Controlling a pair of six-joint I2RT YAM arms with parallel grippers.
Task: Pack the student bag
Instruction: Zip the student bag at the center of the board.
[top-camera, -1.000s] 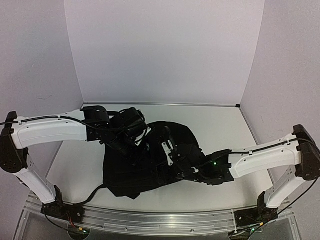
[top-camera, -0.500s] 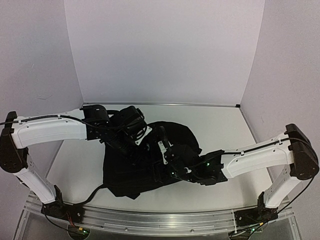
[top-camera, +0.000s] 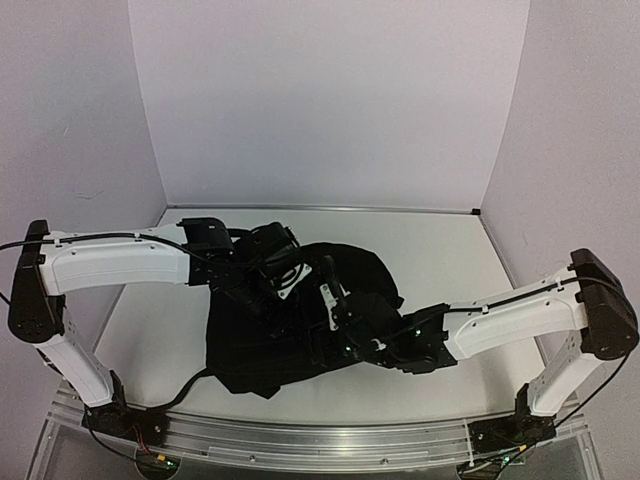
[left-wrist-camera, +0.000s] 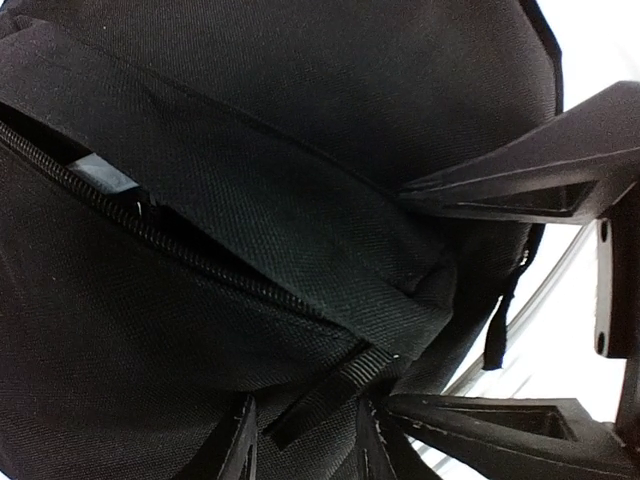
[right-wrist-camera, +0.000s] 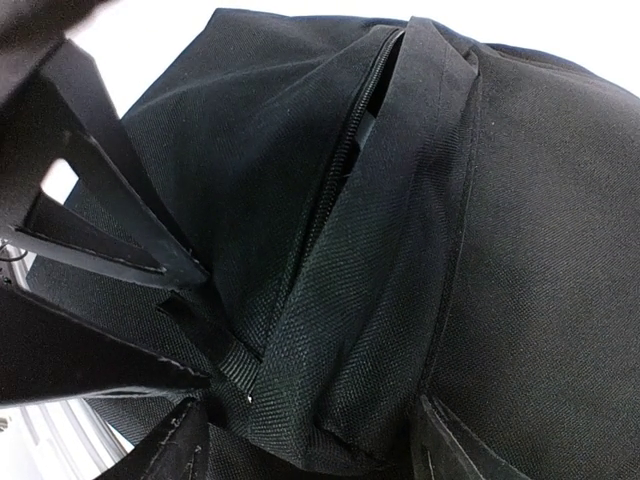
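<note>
The black student bag (top-camera: 250, 350) lies flat mid-table. In the left wrist view its partly open zipper (left-wrist-camera: 150, 230) shows a sliver of blue-grey lining (left-wrist-camera: 100, 175). My left gripper (top-camera: 288, 285) sits over the bag's upper middle. Its jaws (left-wrist-camera: 305, 445) are apart, with a black webbing tab (left-wrist-camera: 320, 400) lying between them. My right gripper (top-camera: 330, 300) is right beside it, fingers almost meeting the left ones. Its jaws (right-wrist-camera: 310, 450) are spread wide around the folded fabric flap (right-wrist-camera: 380, 300) next to the zipper (right-wrist-camera: 340, 180). The bag's contents are hidden.
The white table (top-camera: 450, 250) is walled at the back and both sides. A metal rail (top-camera: 300, 440) runs along the near edge. A black strap (top-camera: 190, 385) trails from the bag's near left corner towards the left arm's base.
My right gripper has moved left over the bag, closer to the left gripper. My left gripper has shifted slightly right and down onto the bag.
</note>
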